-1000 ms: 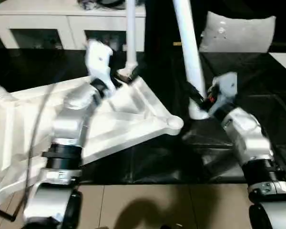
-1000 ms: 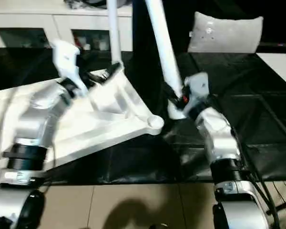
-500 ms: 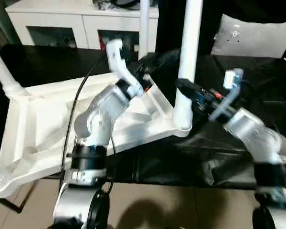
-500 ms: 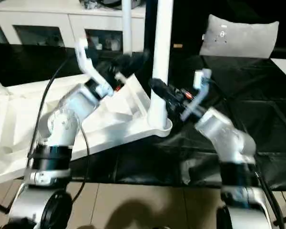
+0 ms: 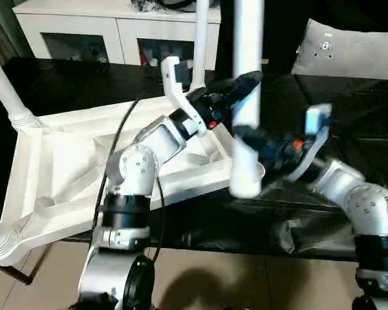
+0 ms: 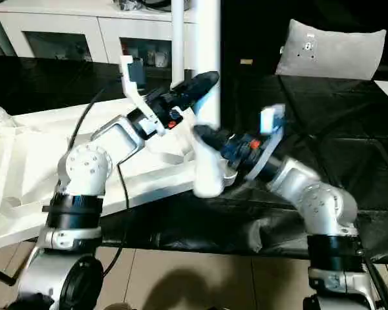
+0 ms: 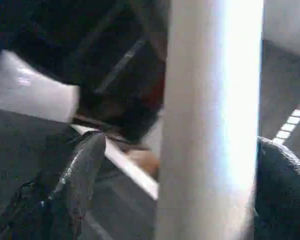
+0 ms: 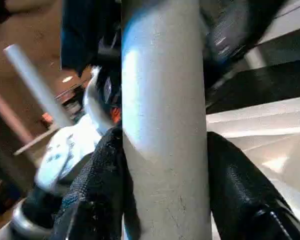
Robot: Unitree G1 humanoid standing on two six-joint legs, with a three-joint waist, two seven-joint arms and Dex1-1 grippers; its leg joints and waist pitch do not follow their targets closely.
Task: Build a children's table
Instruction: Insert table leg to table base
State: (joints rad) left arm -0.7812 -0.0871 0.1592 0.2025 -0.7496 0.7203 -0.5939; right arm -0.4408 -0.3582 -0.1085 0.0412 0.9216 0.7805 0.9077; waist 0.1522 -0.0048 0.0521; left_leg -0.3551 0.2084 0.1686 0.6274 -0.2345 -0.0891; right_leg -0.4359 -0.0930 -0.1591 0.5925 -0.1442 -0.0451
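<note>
Right gripper (image 8: 165, 165): its two black fingers (image 8: 97, 185) are pressed against either side of a white leg (image 5: 246, 97), pinching it low on the tube.
Left gripper (image 7: 175, 185): spread wide, one finger (image 7: 75, 175) well off the tube on one side, the other finger close on the far side; it straddles the same leg higher up, without clamping it.
Held leg: upright, its wide lower end (image 5: 244, 184) at the near right corner of the tabletop (image 5: 58, 168); whether it is seated in the corner socket cannot be told.
Tabletop: white, lying underside up on the black-covered table, ribs showing.
Other legs: one stands at the far right corner (image 5: 200, 39), another at the far left corner (image 5: 6, 90).
Background: a white cabinet (image 5: 84, 29) beyond the black-covered table, a grey cushion (image 5: 349, 48) to the right.
</note>
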